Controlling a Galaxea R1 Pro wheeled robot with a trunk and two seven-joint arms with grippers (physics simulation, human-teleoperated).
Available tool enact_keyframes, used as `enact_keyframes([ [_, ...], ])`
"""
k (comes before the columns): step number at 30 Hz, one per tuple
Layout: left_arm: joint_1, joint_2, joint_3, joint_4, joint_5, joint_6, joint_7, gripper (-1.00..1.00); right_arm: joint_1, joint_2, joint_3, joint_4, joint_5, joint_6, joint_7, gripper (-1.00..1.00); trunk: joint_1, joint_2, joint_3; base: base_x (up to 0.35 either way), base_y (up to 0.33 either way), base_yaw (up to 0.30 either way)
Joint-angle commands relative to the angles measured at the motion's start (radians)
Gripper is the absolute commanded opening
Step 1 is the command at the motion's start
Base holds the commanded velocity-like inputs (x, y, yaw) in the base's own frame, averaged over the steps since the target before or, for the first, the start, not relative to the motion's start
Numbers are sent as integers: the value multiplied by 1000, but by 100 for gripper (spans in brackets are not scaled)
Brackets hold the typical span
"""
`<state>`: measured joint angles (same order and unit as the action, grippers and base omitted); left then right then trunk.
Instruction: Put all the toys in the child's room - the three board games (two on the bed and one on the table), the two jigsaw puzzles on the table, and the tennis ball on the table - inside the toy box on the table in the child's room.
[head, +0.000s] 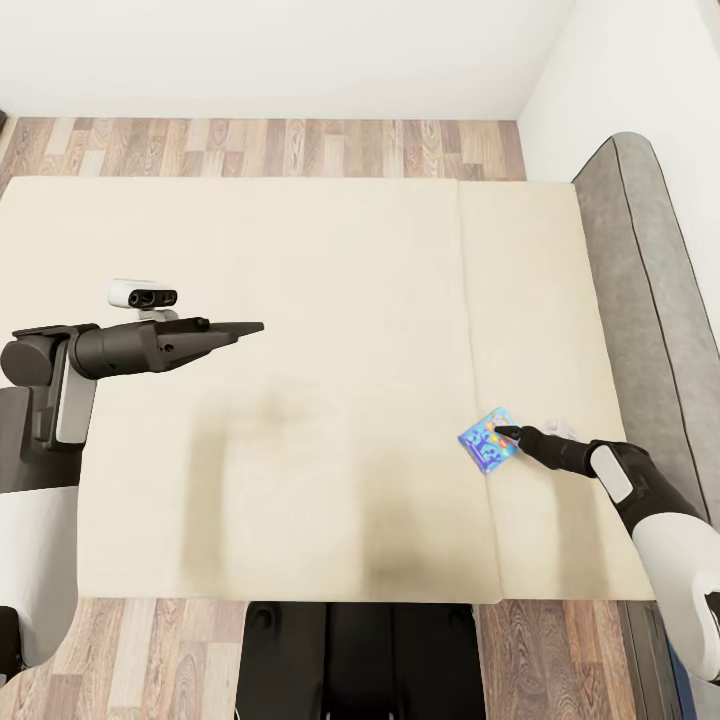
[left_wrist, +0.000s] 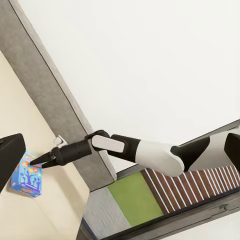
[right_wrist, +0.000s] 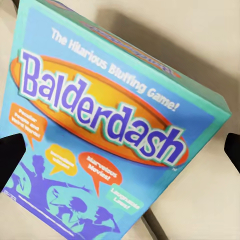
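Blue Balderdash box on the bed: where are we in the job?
Nothing visibly stowed yet. In hand: the right gripper has its open jaws either side of the small blue Balderdash game box, lying beside the seam of the cream mattress. Left gripper hovers idle. Still left: grasp it and carry it off.

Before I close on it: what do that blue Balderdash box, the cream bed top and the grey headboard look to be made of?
Small blue Balderdash game box: looks like printed cardboard with a slight sheen; crisp folded edges, flat printed lid.
Wide cream bed top: seems matte fabric; no shine, stitched seam down its middle.
Grey padded headboard: probably upholstery; mottled weave, rounded edge with piping.
It is a render, so these are only looks.
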<state>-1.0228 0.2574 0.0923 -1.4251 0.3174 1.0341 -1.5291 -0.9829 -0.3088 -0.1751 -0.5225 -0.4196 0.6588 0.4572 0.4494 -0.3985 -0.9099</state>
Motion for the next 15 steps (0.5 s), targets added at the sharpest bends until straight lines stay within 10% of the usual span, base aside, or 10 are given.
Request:
enact_keyframes([
  [1, 0, 0, 0, 0, 0, 11, -3, 100, 0, 0, -4, -1, -2, 8, 2, 100, 1, -2, -1, 0, 0, 0],
  [15, 0, 0, 0, 0, -1, 9, -2, 100, -2, 25, -2, -7, -1, 10, -2, 100, 1, -2, -1, 0, 0, 0],
])
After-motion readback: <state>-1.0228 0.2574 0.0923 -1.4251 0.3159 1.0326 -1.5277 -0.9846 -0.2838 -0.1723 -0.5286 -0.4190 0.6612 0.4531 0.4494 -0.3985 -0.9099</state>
